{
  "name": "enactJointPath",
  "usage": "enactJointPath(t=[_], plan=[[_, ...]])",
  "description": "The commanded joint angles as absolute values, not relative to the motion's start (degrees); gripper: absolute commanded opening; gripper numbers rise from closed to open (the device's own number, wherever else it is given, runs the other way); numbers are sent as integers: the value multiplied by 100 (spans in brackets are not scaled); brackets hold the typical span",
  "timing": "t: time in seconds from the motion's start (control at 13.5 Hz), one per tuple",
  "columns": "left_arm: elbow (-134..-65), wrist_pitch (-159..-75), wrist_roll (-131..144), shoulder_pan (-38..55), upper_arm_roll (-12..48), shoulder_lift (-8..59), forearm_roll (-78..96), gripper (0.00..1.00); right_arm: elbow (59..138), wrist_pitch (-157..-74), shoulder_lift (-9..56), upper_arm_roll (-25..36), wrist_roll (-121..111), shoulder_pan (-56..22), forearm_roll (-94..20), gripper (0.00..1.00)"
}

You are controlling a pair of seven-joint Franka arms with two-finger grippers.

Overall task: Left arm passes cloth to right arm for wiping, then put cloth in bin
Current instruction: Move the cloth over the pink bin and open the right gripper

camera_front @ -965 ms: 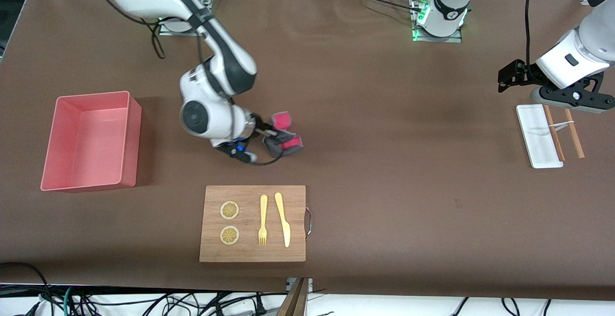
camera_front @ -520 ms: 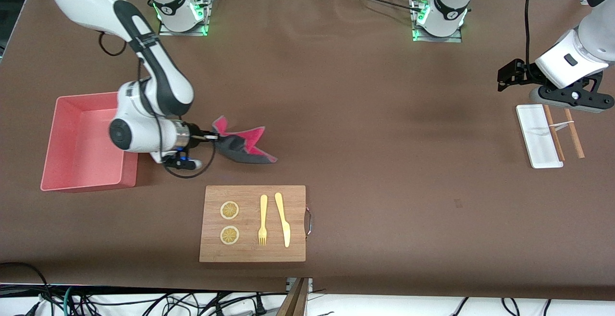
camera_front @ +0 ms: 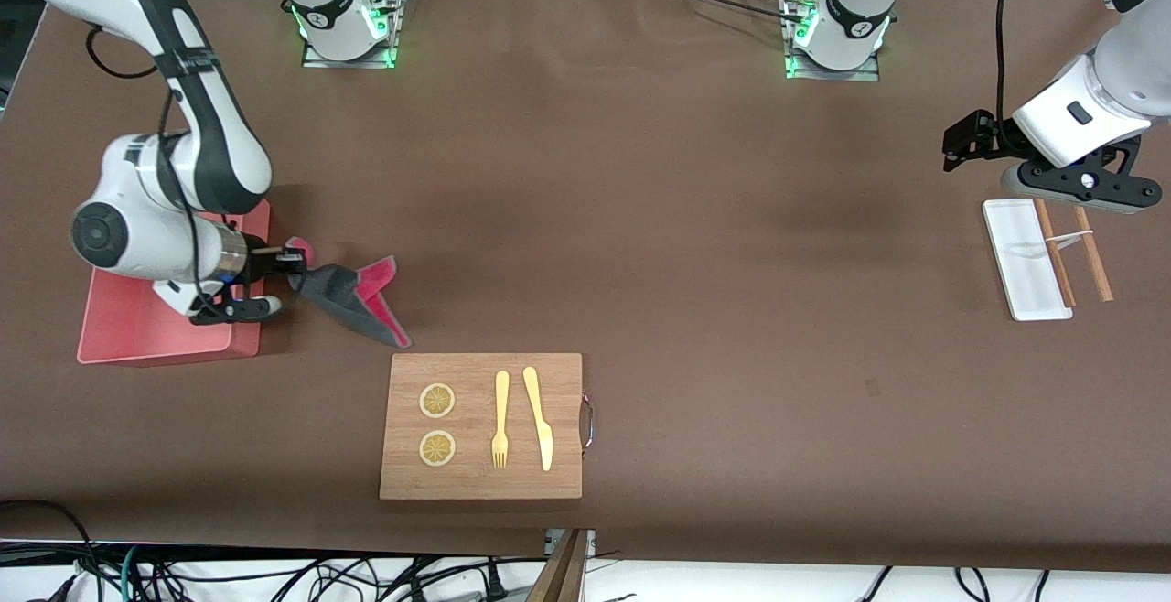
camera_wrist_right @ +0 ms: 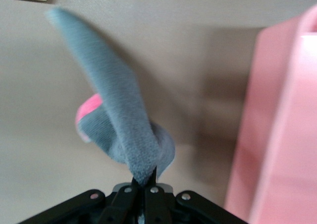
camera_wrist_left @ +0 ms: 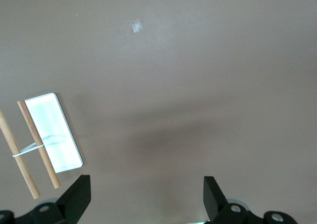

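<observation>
My right gripper point(camera_front: 291, 261) is shut on one corner of the cloth point(camera_front: 352, 295), a dark grey towel with a pink underside. The cloth trails from the gripper over the table, beside the bin and farther from the front camera than the wooden board. In the right wrist view the cloth point(camera_wrist_right: 119, 115) hangs from the shut gripper point(camera_wrist_right: 148, 182), with the bin's wall point(camera_wrist_right: 277, 135) close beside it. The pink bin point(camera_front: 137, 327) is partly hidden by the right arm, whose wrist is over it. My left gripper point(camera_front: 961, 140) is open and empty, waiting over the table beside the white tray; its fingertips point(camera_wrist_left: 77, 196) stand wide apart.
A wooden board point(camera_front: 480, 425) with two lemon slices, a yellow fork and a yellow knife lies near the front edge. A narrow white tray point(camera_front: 1025, 259) with two wooden sticks point(camera_front: 1075, 250) lies at the left arm's end; it also shows in the left wrist view point(camera_wrist_left: 52, 132).
My right arm has swept the cloth toward the right arm's end of the table, from the middle to the edge of the pink bin. The left arm has barely moved.
</observation>
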State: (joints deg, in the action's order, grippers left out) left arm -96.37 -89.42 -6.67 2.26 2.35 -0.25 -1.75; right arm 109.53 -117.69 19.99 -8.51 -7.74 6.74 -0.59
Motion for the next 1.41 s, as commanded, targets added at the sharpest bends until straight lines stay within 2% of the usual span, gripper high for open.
enactJointPath(t=[0.0, 0.15, 0.52, 0.74, 0.89, 0.96, 1.04, 1.11, 1.34], plan=[[-9492, -8807, -730, 237, 229, 18, -114, 100, 11136, -11147, 1057, -853, -957, 799, 123, 0], [-9492, -8798, -756, 229, 237, 18, -114, 100, 11031, -10716, 635, -669, -1343, 879, 140, 0], [-9492, -8789, -765, 229, 237, 18, -114, 100, 10336, -9652, 387, -10, -2039, 958, 553, 0], [-9492, -8763, -791, 194, 237, 18, -114, 100, 10415, -9667, 404, 88, -2180, 975, 659, 0], [-9492, -8771, -782, 193, 237, 18, -114, 100, 10616, -10052, 623, 97, -2153, 1046, 729, 0], [-9501, -8771, -800, 219, 237, 18, -114, 100, 10748, -10237, 685, 97, -2145, 1081, 721, 22], [-9501, -8771, -800, 246, 237, 26, -123, 100, 10784, -10265, 703, 88, -2127, 1090, 712, 71], [-9492, -8771, -774, 246, 290, 18, -123, 100, 10767, -10274, 694, 88, -2127, 1090, 686, 100], [-9492, -8745, -721, 237, 334, 17, -123, 100, 10723, -10240, 467, 9, -2109, 1090, 519, 100]])
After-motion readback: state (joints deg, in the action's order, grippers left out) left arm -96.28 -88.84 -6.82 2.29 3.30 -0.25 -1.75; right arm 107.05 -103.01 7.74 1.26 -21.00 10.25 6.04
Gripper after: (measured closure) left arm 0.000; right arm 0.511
